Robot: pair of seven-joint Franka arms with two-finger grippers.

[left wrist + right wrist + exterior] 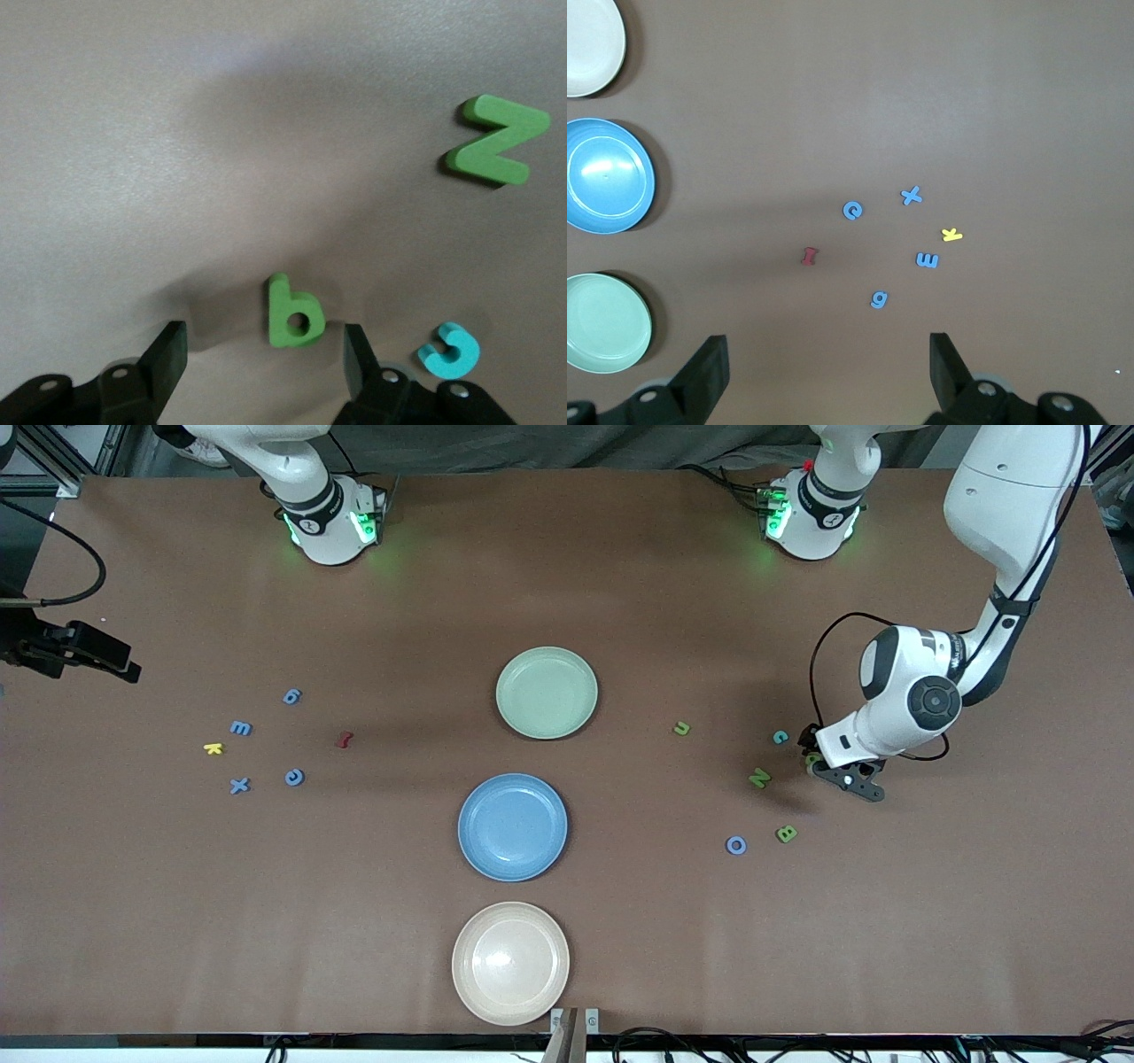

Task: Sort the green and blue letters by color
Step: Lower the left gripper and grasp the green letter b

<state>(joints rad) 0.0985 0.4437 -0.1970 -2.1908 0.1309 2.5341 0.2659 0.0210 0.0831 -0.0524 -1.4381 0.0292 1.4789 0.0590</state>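
Note:
My left gripper (pixel 264 354) is open and low over the table at the left arm's end (pixel 822 764). A green letter b (pixel 294 314) lies flat, partly between its fingertips, nearer to one finger (pixel 356 350); it peeks out in the front view (pixel 812 759). Close by lie a green N (pixel 496 140) (pixel 759 778), a teal c (pixel 450 348) (pixel 780 737), a green u (pixel 681 728), a green B (pixel 786 833) and a blue O (pixel 735 845). My right gripper (pixel 828 354) is open and empty, high over the right arm's end, where blue letters g (pixel 879 298), m (pixel 928 259), x (pixel 911 196) and e (pixel 852 210) lie.
Three plates stand in a row down the table's middle: pale green (pixel 547 692) farthest from the front camera, blue (pixel 512 826), then beige (pixel 510 962) nearest. A yellow k (pixel 213 748) and a dark red letter (pixel 344 739) lie among the blue letters.

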